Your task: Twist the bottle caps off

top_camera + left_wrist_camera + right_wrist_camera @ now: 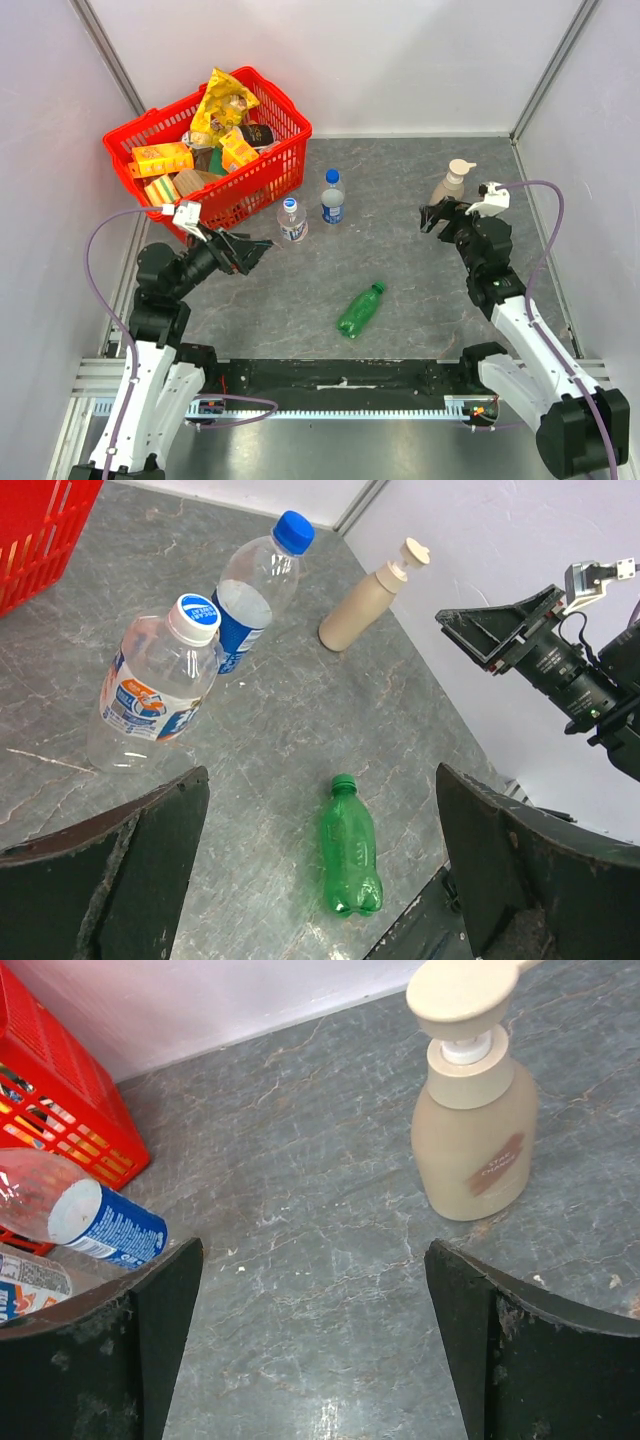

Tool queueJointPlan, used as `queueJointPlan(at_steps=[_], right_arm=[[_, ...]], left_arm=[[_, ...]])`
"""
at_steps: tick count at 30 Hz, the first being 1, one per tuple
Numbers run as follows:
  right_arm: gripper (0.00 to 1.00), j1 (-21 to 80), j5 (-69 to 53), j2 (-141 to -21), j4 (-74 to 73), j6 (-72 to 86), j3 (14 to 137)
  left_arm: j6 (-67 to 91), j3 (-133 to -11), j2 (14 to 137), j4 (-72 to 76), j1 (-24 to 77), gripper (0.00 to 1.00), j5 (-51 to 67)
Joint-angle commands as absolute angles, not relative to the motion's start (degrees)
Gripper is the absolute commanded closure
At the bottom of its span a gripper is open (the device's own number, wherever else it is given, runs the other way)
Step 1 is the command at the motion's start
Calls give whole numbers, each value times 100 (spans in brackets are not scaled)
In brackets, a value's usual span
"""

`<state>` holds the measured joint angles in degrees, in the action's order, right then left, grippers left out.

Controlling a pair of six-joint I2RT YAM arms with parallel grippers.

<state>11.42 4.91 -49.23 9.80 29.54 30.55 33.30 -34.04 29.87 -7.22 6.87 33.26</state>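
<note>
Both tools are seen spread as wide as they go, with nothing held in either one. The left gripper (252, 252) is found at the centre-left of the top view, just below the red basket (262, 180). The right gripper (432, 215) is parked at the upper right, just beside the beige pump bottle (452, 185).

All three caps are seen screwed on, fwiw. The green cap (377, 288) is on the green bottle (358, 313), which is laid on its side on the grey table (400, 260) at the lower middle, well apart from both grippers. The clear bottle (291, 222) and the blue-labelled bottle (333, 203) are stood upright side by side at the upper middle, just right of the basket. Each is topped with its cap: (290, 203) white on the clear one, (332, 176) blue on the labelled one. Neither is touched by the grippers.

In the left wrist view the green bottle is framed low in the middle, between the two dark fingers (130, 850).
</note>
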Motion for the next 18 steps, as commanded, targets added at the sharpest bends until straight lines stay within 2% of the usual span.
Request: queueJointPlan(at_steps=[1, 4, 8, 11, 14, 18], right_arm=[[2, 1151, 176, -5115, 1230, 2997, 3261], [2, 1151, 149, -5325, 1143, 3120, 3401], [2, 1151, -191, -5712, 853, 3331, 3875], [2, 1143, -404, -6055, 703, 3384, 4174], [2, 1142, -545, -6170, 624, 3445, 4227], [2, 1143, -422, -6091, 457, 3489, 4149]], left_arm=[[3112, -3577, 3111, -808, 677, 0, 3253], [3111, -3822, 3242, -1027, 685, 0, 2858], [2901, -4858, 3900, -1931, 677, 0, 2523], [2638, -5579, 4472, -2556, 677, 0, 2907], [2382, -5810, 4571, -2523, 677, 0, 3182], [2688, -5327, 4193, -1628, 685, 0, 3190]])
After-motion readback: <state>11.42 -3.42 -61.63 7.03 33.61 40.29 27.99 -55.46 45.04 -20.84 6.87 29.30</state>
